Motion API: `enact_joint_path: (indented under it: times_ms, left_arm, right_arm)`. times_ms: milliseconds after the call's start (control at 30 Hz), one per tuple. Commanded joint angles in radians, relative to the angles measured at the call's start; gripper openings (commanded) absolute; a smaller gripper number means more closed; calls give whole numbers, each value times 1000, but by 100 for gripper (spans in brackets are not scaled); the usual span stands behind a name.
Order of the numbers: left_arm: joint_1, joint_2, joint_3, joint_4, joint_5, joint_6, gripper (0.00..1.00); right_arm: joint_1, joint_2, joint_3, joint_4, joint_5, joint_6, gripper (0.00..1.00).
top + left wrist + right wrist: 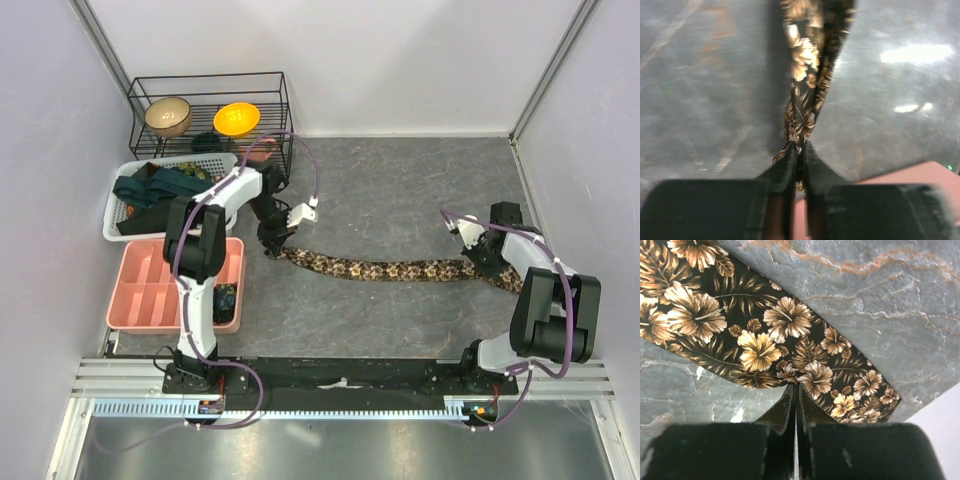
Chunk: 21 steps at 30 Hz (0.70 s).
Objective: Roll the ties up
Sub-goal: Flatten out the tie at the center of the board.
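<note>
On the table (400,190), left gripper (799,150) and right gripper (795,390) pinch both tie (380,270) ends.

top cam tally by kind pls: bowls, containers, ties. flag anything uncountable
Bowls: 2 (tan bowl, orange bowl)
Containers: 3 (wire rack, white basket, pink tray)
Ties: 2 countable (floral tie laid flat, dark coil in the pink tray)
Total: 7
The heaped ties in the white basket overlap too much to count.
</note>
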Motion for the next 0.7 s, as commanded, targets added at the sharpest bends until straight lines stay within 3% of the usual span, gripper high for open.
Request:
enact_joint_path:
  times_ms: [0,133,167,233,367,433,567,667]
  left_arm:
    - [47,53,147,0,55,-208,32]
    - [101,-46,98,215,29,-323,53]
    - [113,-86,31,334,29,-350,63]
    - [135,-202,-54,430,24,-357,66]
    - [132,-397,-351,513,111,-120,67]
    - [114,-494,-462,608,84,-3,68]
    - [61,-578,-696,810,23,146,68]
    - [48,-586,-773,940,-11,247,68]
  right_arm:
    - [1,27,14,44,-16,-26,0]
    - [3,21,5,44,-24,-31,0]
    - [1,19,7,44,-27,-31,0]
    - [1,17,7,39,-28,-31,0]
    - [1,10,8,38,-25,-34,0]
    - [1,2,7,42,-27,-37,0]
    - [2,4,2,44,-30,-43,0]
    - [2,4,-4,42,-30,-56,0]
